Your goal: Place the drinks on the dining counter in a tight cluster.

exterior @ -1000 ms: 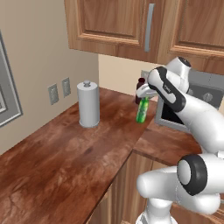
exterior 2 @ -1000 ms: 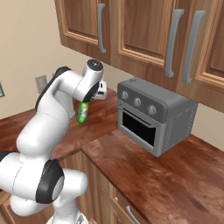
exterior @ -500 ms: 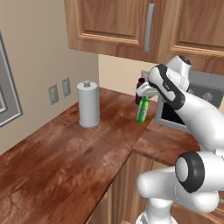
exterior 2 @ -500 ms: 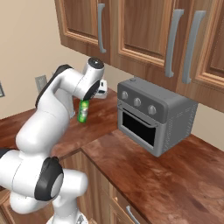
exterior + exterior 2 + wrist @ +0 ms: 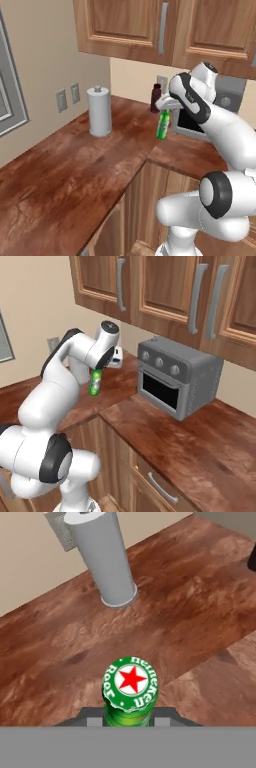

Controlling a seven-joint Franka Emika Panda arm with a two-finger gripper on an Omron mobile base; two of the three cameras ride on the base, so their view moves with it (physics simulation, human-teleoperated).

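- Right now your gripper [image 5: 165, 104] is clamped on the neck of the green bottle [image 5: 163, 125], which hangs upright in the air above the worktop [image 5: 85, 165], clear of the wood.
- The hold is high on the bottle, near the cap [image 5: 131, 682], so I judge a fast swing could set the body rocking and work it loose from the fingers.
- The maroon bottle [image 5: 156, 97] stands just behind the green one, near the wall; a careless sweep back that way could knock it over.
- The toaster oven [image 5: 177, 376] sits close on the arm's right side, and the elbow could brush it if you turn that way.
- The towel roll [image 5: 99, 111] stands well apart to the left, upright by the wall; it is only a risk if you carry the bottle low across that stretch.
- The cabinets [image 5: 165, 286] hang low overhead, so lifting much higher to clear things could bring the hand up against them.
- The worktop is glossy reddish-brown wood running round a corner, with a seam where the two runs meet.
- Outlets [image 5: 67, 96] sit on the beige wall behind the roll.
- The dining counter cannot be made out in these views, so you likely have a drive ahead with the bottle held; a jolt on the way is the main thing that could cost you the grip.
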